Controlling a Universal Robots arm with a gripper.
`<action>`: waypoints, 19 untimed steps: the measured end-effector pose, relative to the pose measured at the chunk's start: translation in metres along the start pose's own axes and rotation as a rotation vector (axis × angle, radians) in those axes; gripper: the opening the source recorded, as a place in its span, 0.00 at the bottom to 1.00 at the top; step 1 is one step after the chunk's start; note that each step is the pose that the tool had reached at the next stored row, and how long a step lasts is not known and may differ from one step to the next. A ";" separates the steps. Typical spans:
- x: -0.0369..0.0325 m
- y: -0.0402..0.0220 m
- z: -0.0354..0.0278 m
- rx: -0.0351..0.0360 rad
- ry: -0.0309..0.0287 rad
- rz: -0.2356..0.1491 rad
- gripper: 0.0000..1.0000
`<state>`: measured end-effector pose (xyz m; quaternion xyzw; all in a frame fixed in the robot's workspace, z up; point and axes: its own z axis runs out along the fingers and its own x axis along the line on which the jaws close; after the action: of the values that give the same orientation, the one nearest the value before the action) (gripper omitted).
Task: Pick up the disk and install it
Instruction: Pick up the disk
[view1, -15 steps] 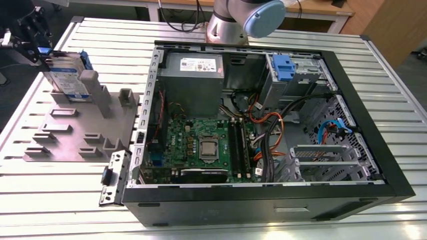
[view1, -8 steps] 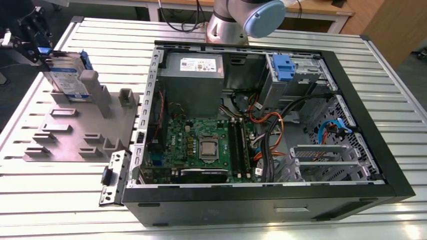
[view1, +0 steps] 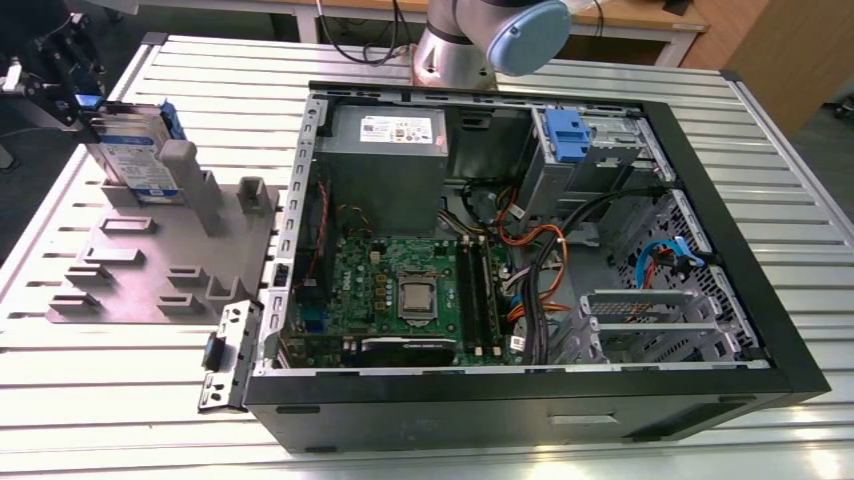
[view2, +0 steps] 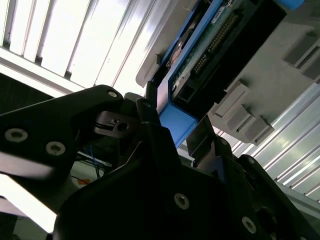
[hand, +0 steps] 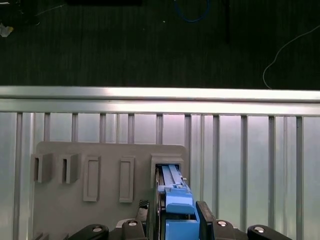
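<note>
The disk (view1: 134, 152) stands on edge in a slot of the grey fixture (view1: 147, 270) at the exterior view's far left, its white-and-blue label facing out and its blue carrier around it. My gripper (view1: 78, 100) sits at the disk's upper end. In the first wrist view the gripper (hand: 177, 217) has a dark finger on each side of the disk's (hand: 172, 182) blue carrier end, close against it. In the second wrist view the gripper (view2: 175, 125) is open around the same blue end of the disk (view2: 200, 45), whose circuit-board side shows.
An open black computer case (view1: 747, 300) lies on the slatted metal table (view1: 801, 180), with a silver drive cage and blue latch (view1: 567, 135) at its far corner, a grey power supply (view1: 387, 130) and a motherboard (view1: 400, 290). The arm's base (view1: 461, 45) stands behind the case.
</note>
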<state>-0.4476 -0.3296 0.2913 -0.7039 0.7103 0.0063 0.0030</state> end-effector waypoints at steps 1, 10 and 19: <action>0.0000 0.0000 0.0000 -0.0001 0.0000 0.007 0.49; 0.0000 0.0000 0.0002 0.0004 -0.0002 0.016 0.49; 0.0000 0.0000 0.0002 0.0003 -0.0001 0.016 0.41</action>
<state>-0.4476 -0.3296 0.2911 -0.6981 0.7159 0.0062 0.0031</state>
